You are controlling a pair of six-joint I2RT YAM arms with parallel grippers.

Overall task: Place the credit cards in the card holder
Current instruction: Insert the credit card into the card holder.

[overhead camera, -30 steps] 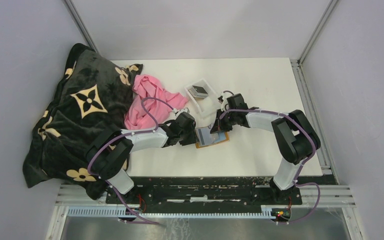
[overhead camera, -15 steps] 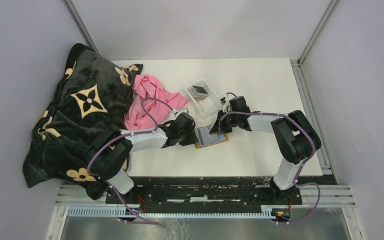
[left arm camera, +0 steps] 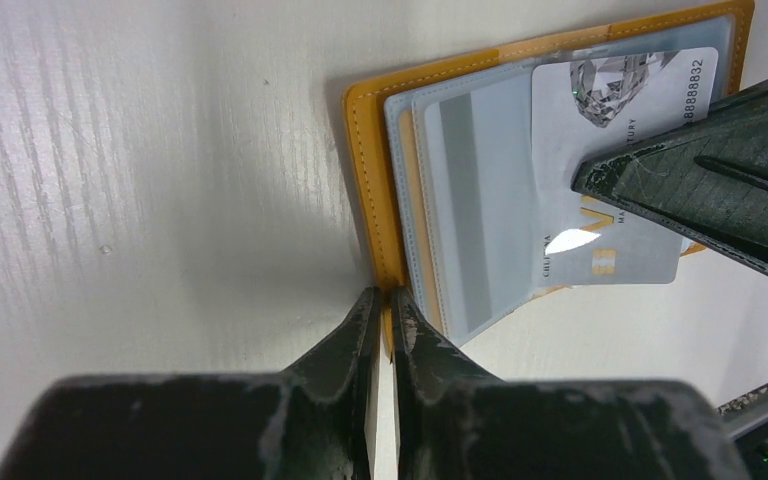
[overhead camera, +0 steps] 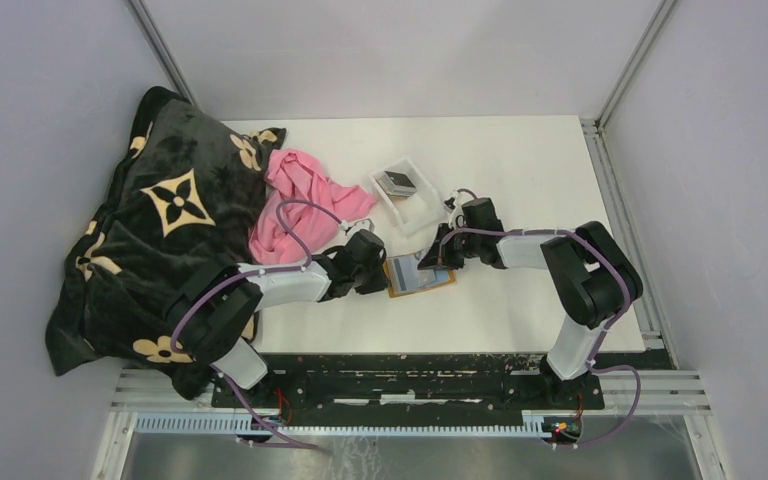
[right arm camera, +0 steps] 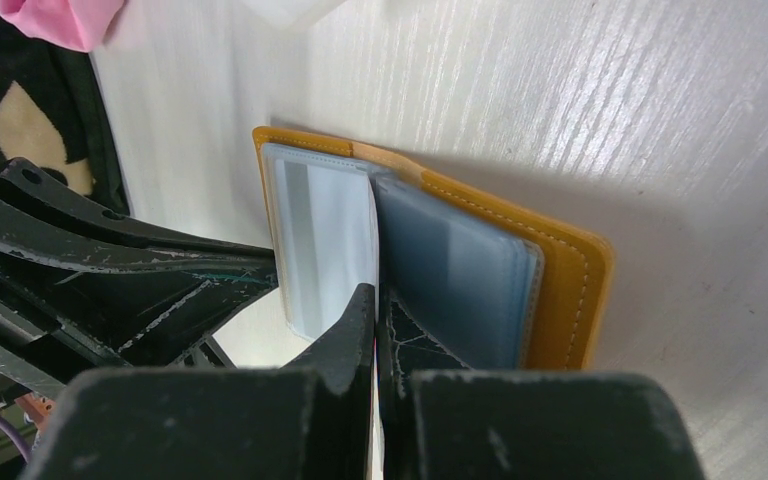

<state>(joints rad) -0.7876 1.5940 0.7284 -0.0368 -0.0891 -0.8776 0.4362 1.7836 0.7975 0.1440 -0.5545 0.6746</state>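
Note:
The orange card holder (overhead camera: 444, 281) lies open on the white table between both arms. My left gripper (left arm camera: 388, 302) is shut on the holder's orange near-left edge (left arm camera: 368, 180); seen from above, the left gripper (overhead camera: 384, 274) sits at the holder's left side. My right gripper (right arm camera: 376, 300) is shut on a thin credit card seen edge-on (right arm camera: 375, 235) over the clear pockets. In the left wrist view that silver card (left arm camera: 610, 150) lies partly across a pocket under the right finger (left arm camera: 720, 190). More dark credit cards (overhead camera: 397, 182) rest in the clear tray.
The clear plastic tray (overhead camera: 415, 205) stands just behind the holder. A pink cloth (overhead camera: 295, 200) and a black patterned blanket (overhead camera: 160, 220) fill the left side. White table (overhead camera: 530, 170) extends to the right, with grey walls around.
The left gripper has closed onto the card holder's edge. The holder and both grippers have shifted slightly; the right gripper stays shut on the card.

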